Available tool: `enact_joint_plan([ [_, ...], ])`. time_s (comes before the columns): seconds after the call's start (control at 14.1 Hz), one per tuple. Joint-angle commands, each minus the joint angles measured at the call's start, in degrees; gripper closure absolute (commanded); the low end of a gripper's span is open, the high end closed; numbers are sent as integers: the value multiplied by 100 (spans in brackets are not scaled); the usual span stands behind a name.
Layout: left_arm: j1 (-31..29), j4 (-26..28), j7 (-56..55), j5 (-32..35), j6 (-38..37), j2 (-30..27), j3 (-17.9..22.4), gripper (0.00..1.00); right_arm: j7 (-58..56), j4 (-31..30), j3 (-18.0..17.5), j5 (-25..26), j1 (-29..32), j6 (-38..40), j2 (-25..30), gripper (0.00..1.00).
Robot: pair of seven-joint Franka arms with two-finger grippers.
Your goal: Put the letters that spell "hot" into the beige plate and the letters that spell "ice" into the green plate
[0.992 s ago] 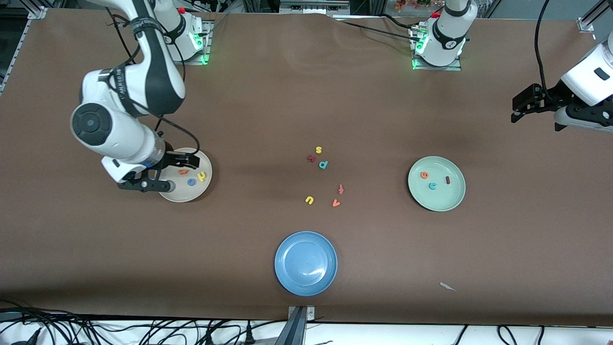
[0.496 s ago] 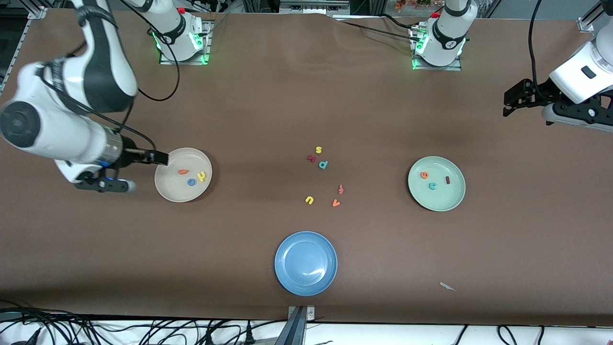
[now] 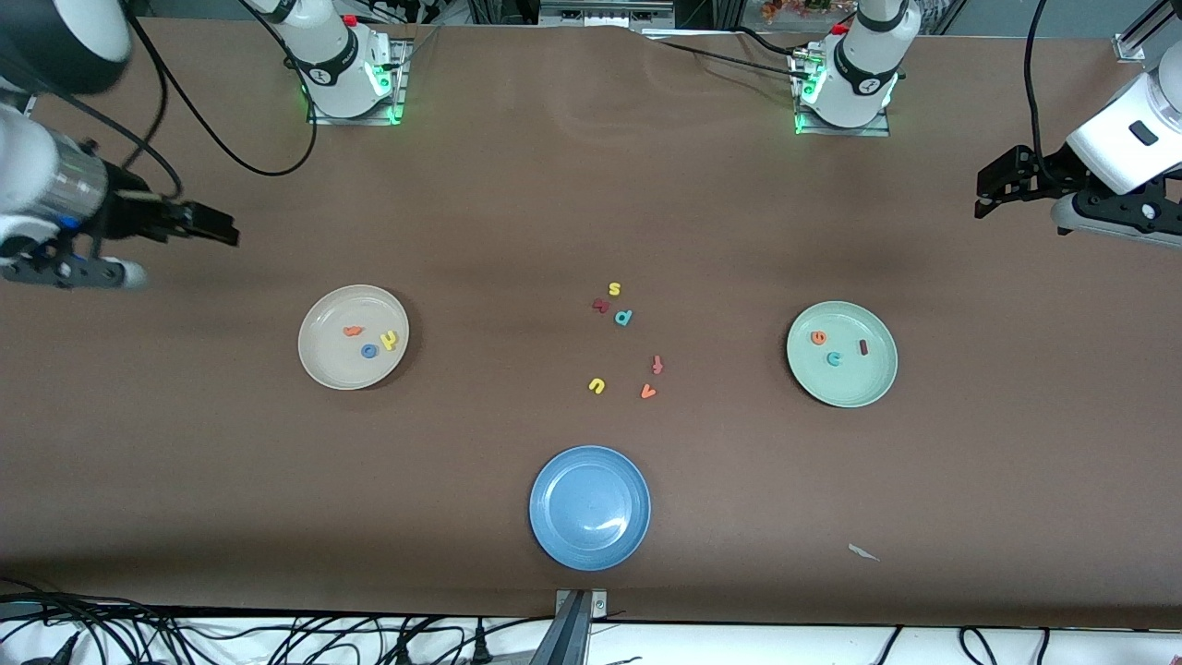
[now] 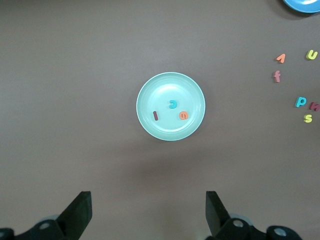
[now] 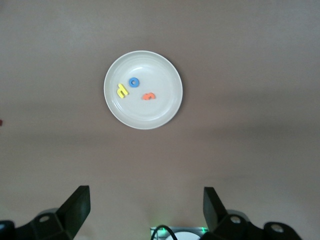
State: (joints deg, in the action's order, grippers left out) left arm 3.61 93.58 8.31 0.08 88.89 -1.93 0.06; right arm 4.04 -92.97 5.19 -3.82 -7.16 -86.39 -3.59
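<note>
The beige plate (image 3: 325, 366) holds the orange t (image 3: 352, 331), blue o (image 3: 369, 351) and yellow h (image 3: 389, 340). In the green plate (image 3: 861, 384) lie the orange e (image 3: 818, 338), teal c (image 3: 834, 359) and dark red i (image 3: 863, 347). My right gripper (image 3: 224, 231) hangs open and empty over bare table at the right arm's end, apart from the beige plate (image 5: 150, 119). My left gripper (image 3: 986, 196) hangs open and empty over bare table at the left arm's end, apart from the green plate (image 4: 170, 84). Each wrist view shows its own gripper (image 4: 148, 215) (image 5: 146, 212) with nothing between the fingers.
A blue plate (image 3: 563, 536) sits near the front camera at mid-table. Loose letters lie between the two plates: yellow s (image 3: 614, 289), dark red letter (image 3: 600, 305), teal p (image 3: 623, 318), red f (image 3: 657, 365), yellow u (image 3: 597, 385), orange v (image 3: 648, 392). A white scrap (image 3: 863, 552) lies near the front edge.
My right arm has risen and drawn off the beige plate toward the right arm's end of the table. My left gripper has shifted only slightly. The letters have not moved.
</note>
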Motion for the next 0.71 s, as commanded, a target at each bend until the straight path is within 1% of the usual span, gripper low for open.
enact_joint_plan([
  [0.0, 52, -304, 48, -87, -109, -9, 3, 0, -411, -222, -272, 118, 337, 52, 394, 0],
  [0.07, 61, -305, 31, -87, -100, 0, 3, 0, -482, -292, -421, 127, 521, -9, 490, 0],
  [0.14, 61, -314, -22, -87, -83, 9, -40, 0, -491, -345, -492, 127, 601, -62, 570, 0],
  [0.5, 61, -262, 57, -140, -109, 17, -93, 0, -492, -503, -511, 171, 646, -282, 693, 0],
  [0.64, 52, -270, 39, -78, -135, 0, -208, 0, -500, -512, -519, 162, 655, -457, 693, 0],
])
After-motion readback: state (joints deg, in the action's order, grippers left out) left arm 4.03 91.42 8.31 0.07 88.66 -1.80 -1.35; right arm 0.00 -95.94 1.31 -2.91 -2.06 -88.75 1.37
